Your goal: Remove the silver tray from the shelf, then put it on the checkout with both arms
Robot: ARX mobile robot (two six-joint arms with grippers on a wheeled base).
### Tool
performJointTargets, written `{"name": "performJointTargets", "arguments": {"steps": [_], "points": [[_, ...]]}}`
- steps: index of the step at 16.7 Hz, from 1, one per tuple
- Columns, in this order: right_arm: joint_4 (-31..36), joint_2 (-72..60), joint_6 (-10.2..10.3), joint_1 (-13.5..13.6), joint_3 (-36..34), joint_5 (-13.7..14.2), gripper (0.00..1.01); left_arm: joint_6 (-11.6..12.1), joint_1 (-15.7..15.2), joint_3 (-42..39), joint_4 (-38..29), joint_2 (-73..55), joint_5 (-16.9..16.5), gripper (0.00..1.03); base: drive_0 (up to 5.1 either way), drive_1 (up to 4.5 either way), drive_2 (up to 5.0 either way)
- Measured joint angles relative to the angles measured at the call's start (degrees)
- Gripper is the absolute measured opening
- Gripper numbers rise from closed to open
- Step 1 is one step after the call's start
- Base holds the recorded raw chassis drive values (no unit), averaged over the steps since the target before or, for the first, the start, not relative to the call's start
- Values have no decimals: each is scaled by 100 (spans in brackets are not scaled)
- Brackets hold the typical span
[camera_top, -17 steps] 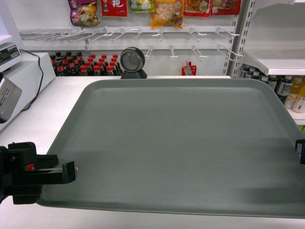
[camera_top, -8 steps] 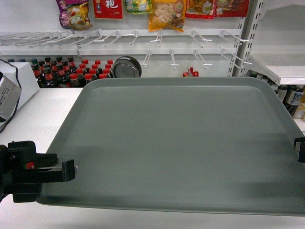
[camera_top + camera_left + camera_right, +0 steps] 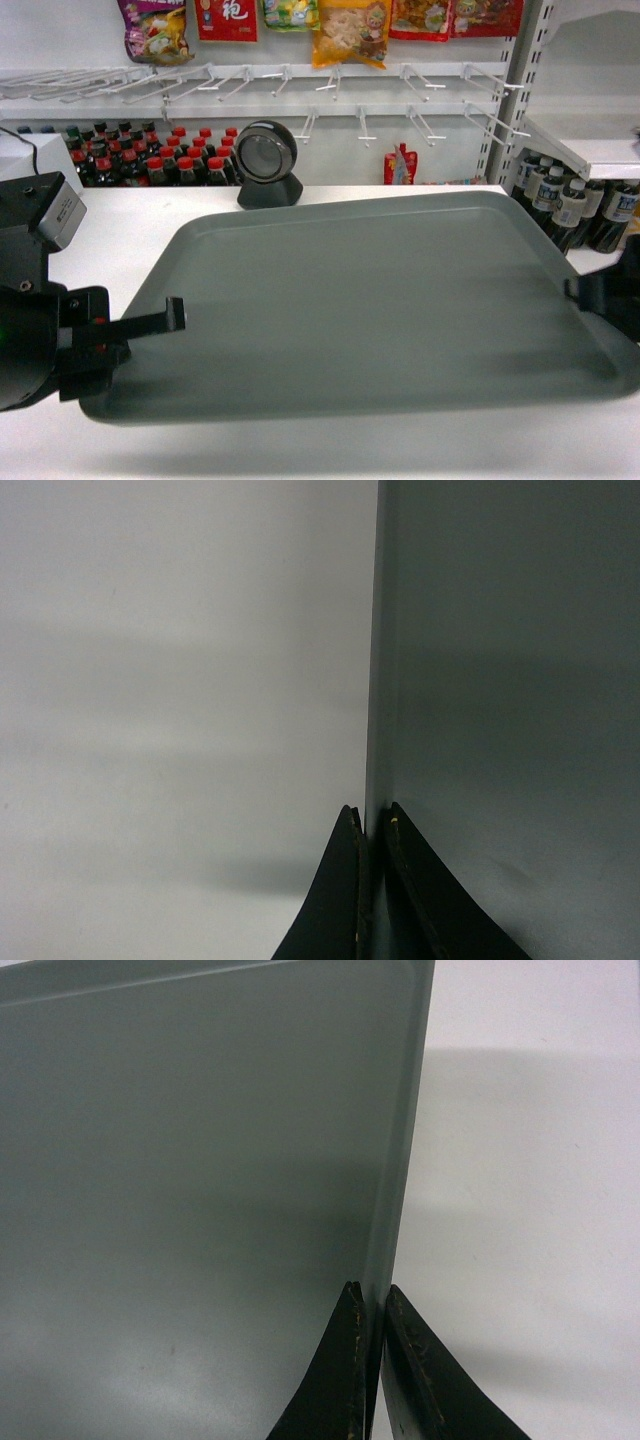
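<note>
My left gripper (image 3: 372, 825) is pinched tight on the left rim of the tray (image 3: 370, 300), jaws w/ only the rim's thickness between them. Right gripper (image 3: 372, 1300) likewise clamped on the tray's right rim; in the head view it's only a dark block at the tray's right edge (image 3: 605, 300).

What changed: over the last sec the tray has dropped in the head view and looks smaller. Its far edge was up at the level of the round black mirror (image 3: 265, 160) behind the tray, and now sits about at the foot of its stand, w/ barely any white counter (image 3: 120, 220) showing between them. My left arm also shows more of its body than before. I read that as the tray being lowered toward the counter, so the place step is near its end. I can't tell if the underside is touching yet; both wrist views show shadow on the white top beside the rim, so prob. just above or barely down.

Contents: tray is bare, nothing on it. Shelf (image 3: 590, 150) sits right of the tray, bottles (image 3: 560, 205) under it.
</note>
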State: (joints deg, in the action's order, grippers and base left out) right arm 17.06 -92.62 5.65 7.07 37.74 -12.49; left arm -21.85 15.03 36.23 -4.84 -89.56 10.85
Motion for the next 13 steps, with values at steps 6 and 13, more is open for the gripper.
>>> {"name": "performJointTargets", "arguments": {"steps": [6,13], "points": [[-59,-1978,-271,72,1770,-363,3,376,-640,702,-669,-1268,-501,3,-9,388,-406],[348,-3333,-382,463,2162,743,15,518,-496,1012,-1154,-2640,61,11,-8,333,-348]]}}
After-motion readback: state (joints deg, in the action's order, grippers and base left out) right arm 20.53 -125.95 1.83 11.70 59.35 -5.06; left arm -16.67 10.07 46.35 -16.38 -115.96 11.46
